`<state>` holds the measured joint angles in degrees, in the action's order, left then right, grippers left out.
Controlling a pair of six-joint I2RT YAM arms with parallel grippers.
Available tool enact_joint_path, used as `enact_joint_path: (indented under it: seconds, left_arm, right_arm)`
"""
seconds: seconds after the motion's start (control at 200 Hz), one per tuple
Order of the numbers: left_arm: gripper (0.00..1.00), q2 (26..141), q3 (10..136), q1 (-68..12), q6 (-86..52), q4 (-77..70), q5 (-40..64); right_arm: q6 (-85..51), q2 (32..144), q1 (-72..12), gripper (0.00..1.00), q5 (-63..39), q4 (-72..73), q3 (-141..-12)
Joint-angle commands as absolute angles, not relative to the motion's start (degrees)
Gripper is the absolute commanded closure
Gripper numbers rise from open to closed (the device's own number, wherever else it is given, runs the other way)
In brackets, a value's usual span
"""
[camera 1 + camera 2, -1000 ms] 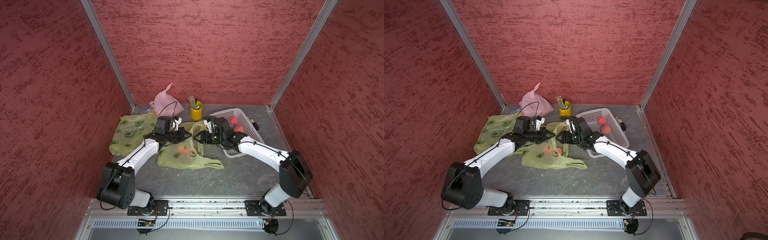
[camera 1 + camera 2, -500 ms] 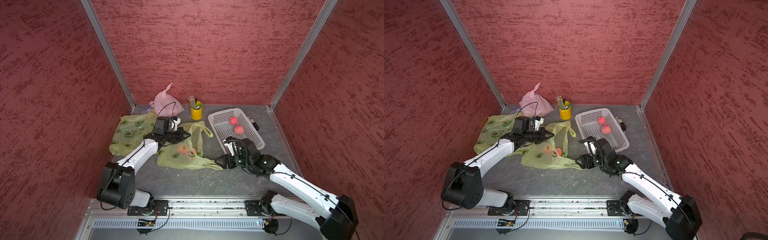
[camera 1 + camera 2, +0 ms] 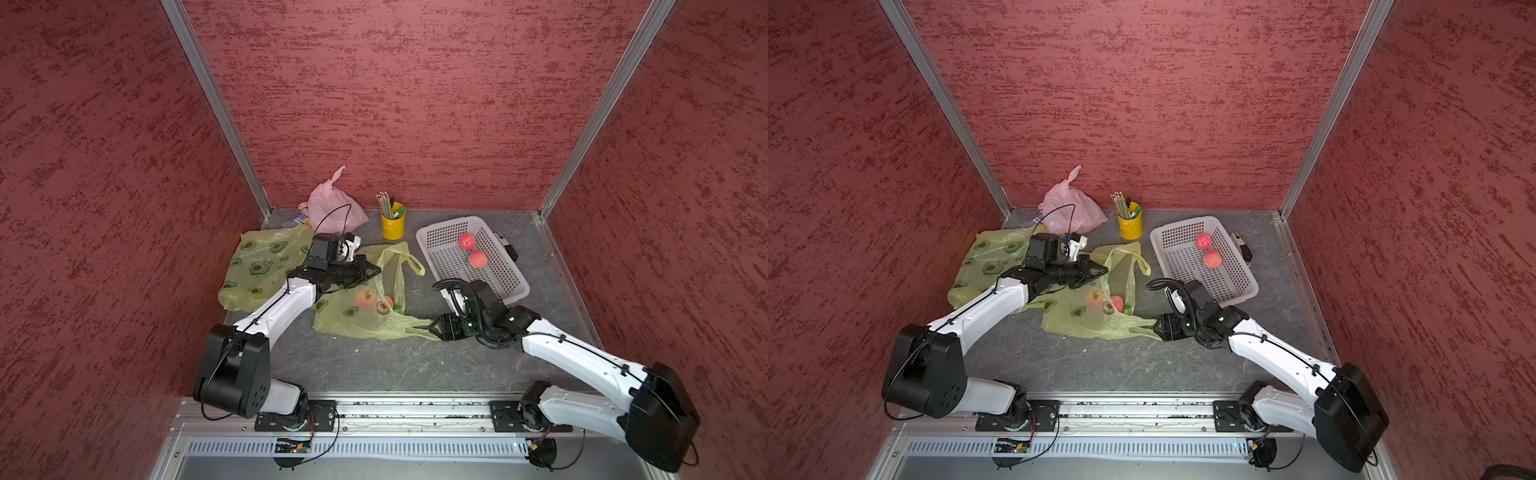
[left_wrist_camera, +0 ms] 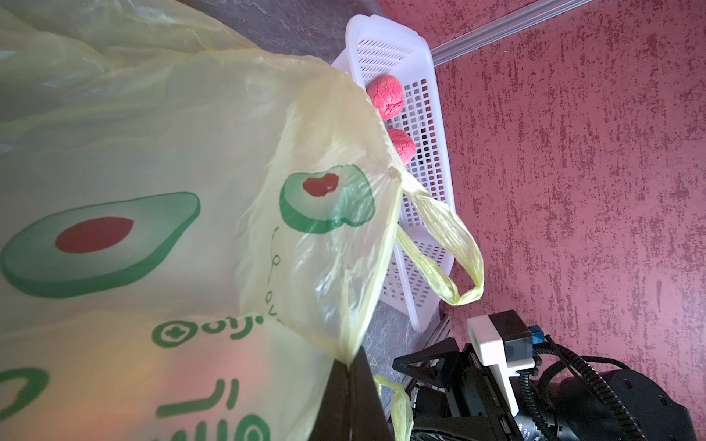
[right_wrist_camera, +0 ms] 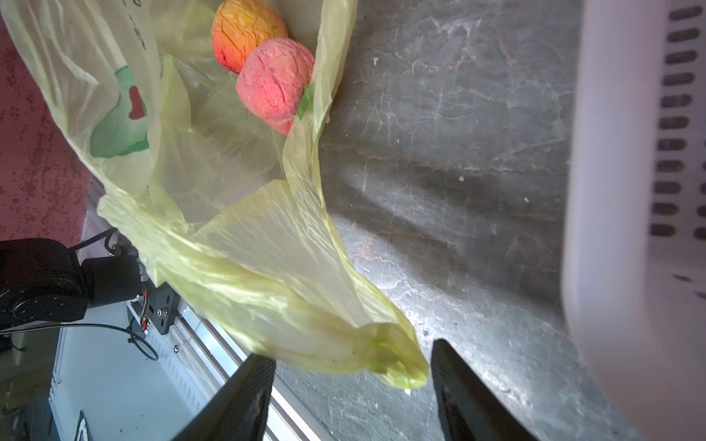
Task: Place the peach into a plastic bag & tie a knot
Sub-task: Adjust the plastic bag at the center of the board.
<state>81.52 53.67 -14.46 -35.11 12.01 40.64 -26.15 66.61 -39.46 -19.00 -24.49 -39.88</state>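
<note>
Plainly, left gripper (image 4: 349, 364) pinching bag (image 4: 153, 152) rim, right gripper (image 5: 353, 355) agape at handle (image 5: 290, 305) — peach (image 5: 275, 82) apparently inside, well beyond.

Grey stone-look tabletop (image 3: 374, 365): open avocado-print bag (image 3: 361, 324) mid-table, flat avocado-print bag (image 3: 257, 266) left, pink bag (image 3: 332, 208), yellow pencil cup (image 3: 392, 226) at back, white basket (image 3: 449, 223) right.

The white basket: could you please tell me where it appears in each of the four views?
In a top view: white basket right of centre on the table.
In a top view: same place.
Left wrist: basket beyond the raised yellow-green bag.
Right wrist: blurred white wall across bare table from that bag.
Shared landmark: the yellow-green bag.
</note>
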Motion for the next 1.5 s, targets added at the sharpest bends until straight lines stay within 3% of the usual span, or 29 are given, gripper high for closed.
enact_joint_path:
  seconds: [0.0,0.21,0.471,0.521,0.591,0.691,0.741,0.942,1.157,1.312,1.498]
  left_arm:
    - [1.00,82.0,54.2,-14.2,-33.9,12.8,41.5]
    - [1.00,81.9,54.3,-14.1,-33.8,13.0,41.3]
    - [1.00,81.5,54.8,-14.1,-33.9,13.7,41.0]
    - [0.96,81.1,54.9,-14.1,-33.8,13.9,40.9]
    - [0.80,80.0,55.1,-14.1,-33.5,15.3,40.1]
    - [0.42,76.1,56.6,-14.4,-31.3,21.2,34.2]
    - [0.34,72.8,57.6,-14.8,-29.7,24.4,29.7]
    - [0.23,59.4,60.3,-19.4,-21.5,28.1,19.8]
    - [0.15,51.7,60.0,-36.4,-8.3,22.9,6.7]
    - [0.10,51.5,59.5,-45.3,-1.3,17.9,-5.6]
    - [0.09,57.1,60.0,-49.4,2.4,16.3,-20.5]
  right_arm:
    - [-26.3,68.2,-39.9,0.34,-20.0,-19.2,-39.5]
    - [-25.6,70.6,-40.0,0.49,-20.6,-18.0,-39.3]
    - [-27.8,65.8,-40.0,0.90,-23.7,-16.1,-38.5]
    - [-28.8,64.5,-40.0,1.00,-24.1,-15.6,-39.3]
    - [-30.0,63.3,-40.0,1.00,-24.8,-15.3,-41.5]
    - [-31.4,62.7,-40.0,1.00,-26.1,-15.6,-46.2]
    - [-31.6,63.1,-40.0,1.00,-26.2,-16.5,-50.0]
    - [-31.0,67.6,-40.1,1.00,-27.7,-18.7,-66.1]
    - [-31.2,75.7,-41.5,1.00,-28.9,-20.5,-81.7]
    - [-31.3,80.9,-43.2,1.00,-27.8,-22.3,-90.3]
    - [-33.5,86.2,-45.3,1.00,-27.8,-22.4,-96.0]
